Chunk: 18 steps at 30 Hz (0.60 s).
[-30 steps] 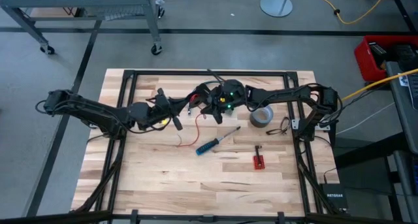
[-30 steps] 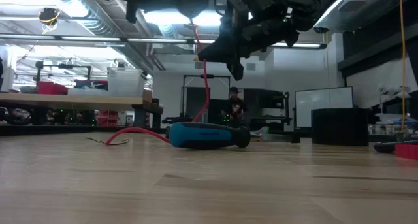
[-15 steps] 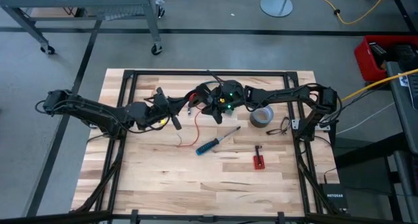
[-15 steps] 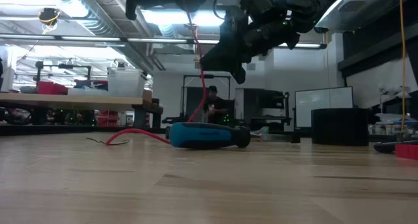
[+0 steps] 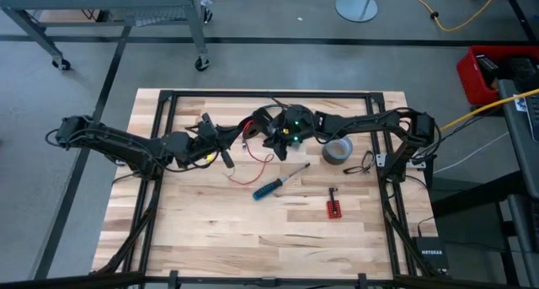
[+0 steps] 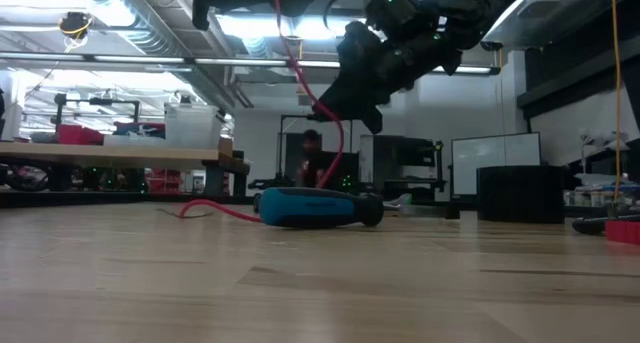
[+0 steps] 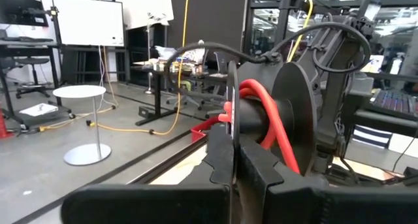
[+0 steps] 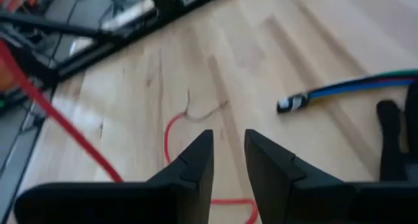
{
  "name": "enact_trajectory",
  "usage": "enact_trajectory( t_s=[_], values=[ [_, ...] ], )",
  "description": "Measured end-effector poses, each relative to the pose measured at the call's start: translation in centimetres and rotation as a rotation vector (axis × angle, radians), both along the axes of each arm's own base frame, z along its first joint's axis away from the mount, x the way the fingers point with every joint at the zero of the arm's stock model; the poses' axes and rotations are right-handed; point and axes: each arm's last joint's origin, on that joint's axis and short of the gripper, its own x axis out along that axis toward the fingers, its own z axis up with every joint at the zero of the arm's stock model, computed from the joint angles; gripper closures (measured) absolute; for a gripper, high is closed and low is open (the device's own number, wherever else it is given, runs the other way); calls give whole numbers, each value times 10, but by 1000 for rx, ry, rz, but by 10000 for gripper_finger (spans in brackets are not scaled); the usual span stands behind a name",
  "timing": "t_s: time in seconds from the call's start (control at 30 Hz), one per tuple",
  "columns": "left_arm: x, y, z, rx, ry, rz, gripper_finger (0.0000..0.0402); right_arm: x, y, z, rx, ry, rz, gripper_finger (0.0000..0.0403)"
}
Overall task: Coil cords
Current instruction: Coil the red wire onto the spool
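On the table (image 5: 210,238): one red cord (image 5: 253,167), one screwdriver (image 5: 274,184), one tape roll (image 5: 337,151)

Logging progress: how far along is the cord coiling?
Partly done. A few red turns sit on the spool clamped in the left tool. The right tool hovers open above the table. A slack loop of red cord is left beside the screwdriver.

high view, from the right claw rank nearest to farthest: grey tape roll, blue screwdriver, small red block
Measured from the right claw, near the middle of the table's far half:
1. Blue screwdriver, just toward the table's near edge from the claw.
2. Grey tape roll, off to the claw's right side; only a little farther than the screwdriver.
3. Small red block, farthest, toward the near right.
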Motion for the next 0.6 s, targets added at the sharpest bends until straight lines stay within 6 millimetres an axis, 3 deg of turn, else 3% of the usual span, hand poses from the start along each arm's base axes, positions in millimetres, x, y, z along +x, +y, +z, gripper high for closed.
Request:
enact_trajectory(
  t_s=[0.33, 0.6],
  values=[
    [0, 1, 2, 29, -7, 7, 401, -8, 28, -16, -67, 193, 155, 311],
    [0, 1, 2, 28, -7, 8, 401, -9, 23, -18, -128, 217, 112, 311]
  ],
)
